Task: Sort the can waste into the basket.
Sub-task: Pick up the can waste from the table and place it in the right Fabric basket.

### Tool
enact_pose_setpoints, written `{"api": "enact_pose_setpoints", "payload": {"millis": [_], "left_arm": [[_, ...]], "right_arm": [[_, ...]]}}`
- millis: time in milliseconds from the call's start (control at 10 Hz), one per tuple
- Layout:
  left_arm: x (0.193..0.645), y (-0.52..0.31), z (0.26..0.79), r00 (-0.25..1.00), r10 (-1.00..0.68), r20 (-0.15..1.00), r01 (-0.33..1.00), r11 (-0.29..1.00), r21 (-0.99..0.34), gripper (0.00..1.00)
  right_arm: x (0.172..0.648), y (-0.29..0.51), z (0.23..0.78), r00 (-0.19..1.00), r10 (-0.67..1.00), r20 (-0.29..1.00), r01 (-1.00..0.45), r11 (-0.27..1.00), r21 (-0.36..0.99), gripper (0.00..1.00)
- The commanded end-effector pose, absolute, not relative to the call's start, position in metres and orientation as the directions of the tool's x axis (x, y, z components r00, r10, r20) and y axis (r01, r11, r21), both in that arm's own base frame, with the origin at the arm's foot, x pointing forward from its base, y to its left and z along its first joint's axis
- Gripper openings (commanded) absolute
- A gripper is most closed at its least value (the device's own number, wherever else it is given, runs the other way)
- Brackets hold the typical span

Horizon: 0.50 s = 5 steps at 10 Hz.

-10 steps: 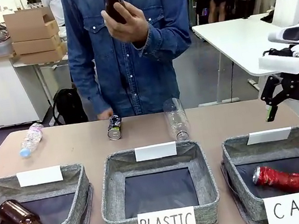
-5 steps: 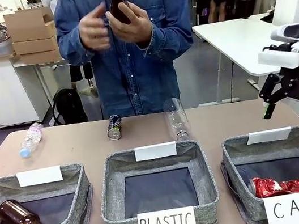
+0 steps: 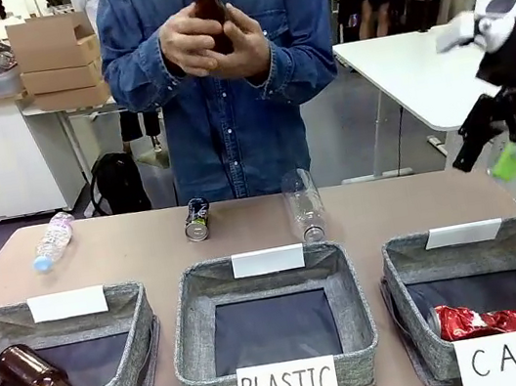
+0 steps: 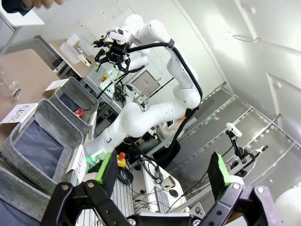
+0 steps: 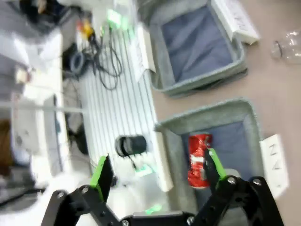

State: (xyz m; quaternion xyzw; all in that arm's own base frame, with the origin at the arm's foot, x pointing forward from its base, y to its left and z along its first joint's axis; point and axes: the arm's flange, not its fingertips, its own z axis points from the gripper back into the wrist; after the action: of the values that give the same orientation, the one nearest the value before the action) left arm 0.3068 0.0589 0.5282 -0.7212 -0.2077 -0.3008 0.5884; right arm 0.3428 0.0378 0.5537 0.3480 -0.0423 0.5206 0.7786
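The crushed red can (image 3: 477,320) lies in the front of the grey basket (image 3: 404,263) signed "CAN", at the right. It also shows in the right wrist view as a red can (image 5: 199,160) inside that basket (image 5: 207,113). My right gripper (image 3: 488,156) hangs open and empty high above the basket's far right corner; its green pads (image 5: 101,172) stand wide apart. The dark blue and silver can (image 3: 197,219) lies on the table's far side, near the person. My left gripper (image 4: 163,169) is open with nothing between its fingers, pointing off the table.
A large clear plastic bottle (image 3: 305,205) and a small one (image 3: 53,239) lie on the far table. The "PLASTIC" basket (image 3: 186,324) stands in the middle. A brown bottle (image 3: 30,372) lies in the "BOTTLE" basket (image 3: 140,327). The person holds another brown bottle (image 3: 209,8) in both hands.
My right gripper has risen up and away from the CAN basket. The red can has settled toward the basket's front. The person brought a second hand to the bottle.
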Motion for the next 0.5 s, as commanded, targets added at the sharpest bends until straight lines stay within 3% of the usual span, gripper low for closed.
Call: {"api": "enact_pose_setpoints", "payload": {"millis": [0,200,300,400], "left_arm": [[0.305,0.061,0.529,0.718,-0.055,0.694,0.666,-0.236,-0.707,1.00],[0.305,0.061,0.529,0.718,-0.055,0.694,0.666,-0.236,-0.707,1.00],[0.305,0.061,0.529,0.718,-0.055,0.694,0.666,-0.236,-0.707,1.00],[0.305,0.061,0.529,0.718,-0.055,0.694,0.666,-0.236,-0.707,1.00]], "right_arm": [[0.350,0.031,0.567,0.924,-0.153,0.350,-0.283,0.341,0.896,1.00],[0.357,-0.005,0.572,0.964,-0.141,0.225,-0.221,0.044,0.974,1.00],[0.358,-0.024,0.574,0.979,-0.116,0.167,-0.174,-0.058,0.983,1.00],[0.354,-0.032,0.574,0.970,-0.131,0.204,-0.215,-0.076,0.974,1.00]]}}
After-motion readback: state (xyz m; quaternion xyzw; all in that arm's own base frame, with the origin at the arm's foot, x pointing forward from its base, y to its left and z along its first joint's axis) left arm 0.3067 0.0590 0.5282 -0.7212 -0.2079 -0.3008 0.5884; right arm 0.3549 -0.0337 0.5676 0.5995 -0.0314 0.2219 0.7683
